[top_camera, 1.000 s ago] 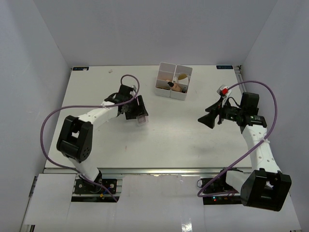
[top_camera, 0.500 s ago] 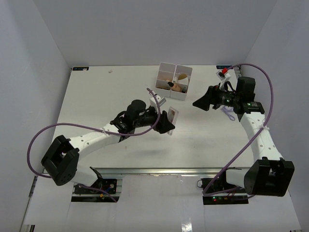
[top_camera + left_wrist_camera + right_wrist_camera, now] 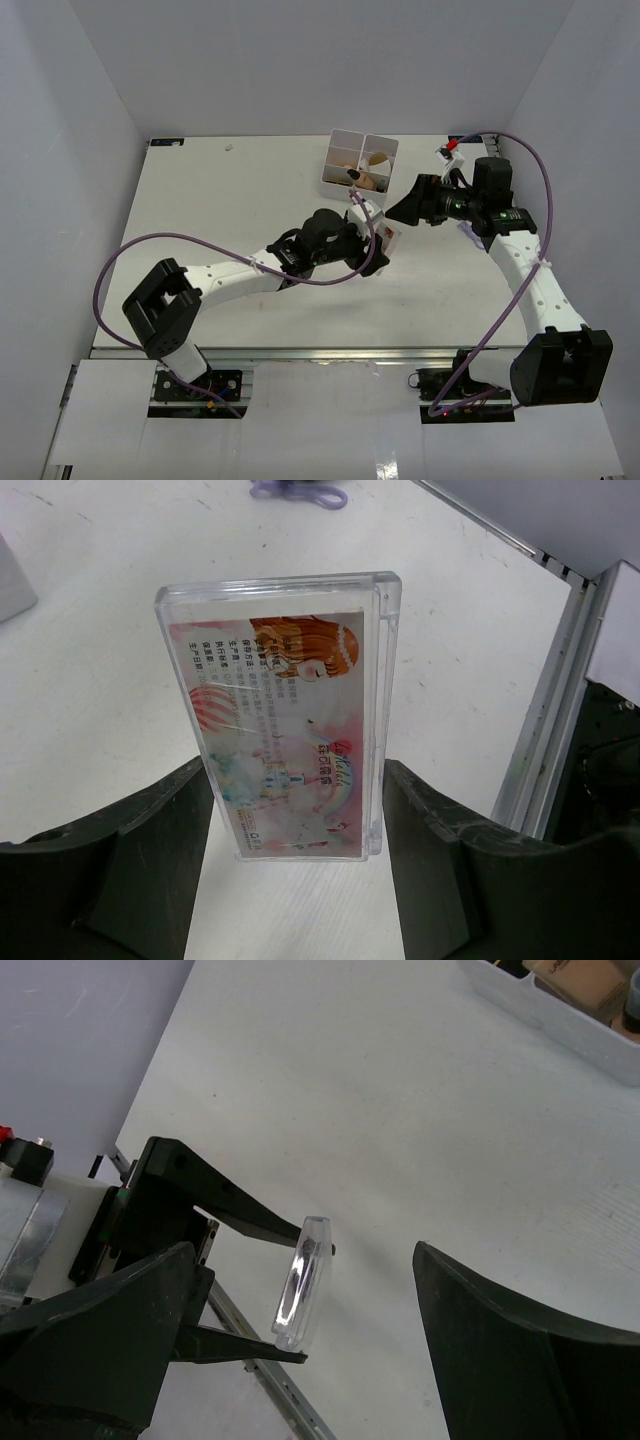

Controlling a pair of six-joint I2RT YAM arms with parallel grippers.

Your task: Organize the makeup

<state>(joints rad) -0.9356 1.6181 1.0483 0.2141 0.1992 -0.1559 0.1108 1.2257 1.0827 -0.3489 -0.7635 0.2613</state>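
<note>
The pink flat packet [image 3: 285, 705], a clear hard case with a printed pink card inside, is held by the left gripper [image 3: 297, 780]. The case is clamped across its width near one end, so the jaws are kept fairly far apart by it, and most of the case stands out beyond the black fingers [image 3: 150, 850]. In the overhead view the left arm is stretched over the table [image 3: 200, 220] toward its middle and a little to the right. There the packet is seen at the tip of the arm, on the near side of the white compartment box [image 3: 350, 190] and apart from it. The packet is held up above the table surface. Several beige and tan pieces [image 3: 372, 182] are lying inside the compartments of the box, and one of them has a dark cap; more detail cannot be made out. The right gripper [image 3: 403, 208] is pointed toward the packet from the right side and is near to it, but no contact is seen. Its jaws are spread very wide and nothing is held between them. In the right wrist view the packet is seen edge-on and slightly tilted, ahead of these open fingers. A small purple object with loops is lying on the table beyond the packet in the left wrist view.
</note>
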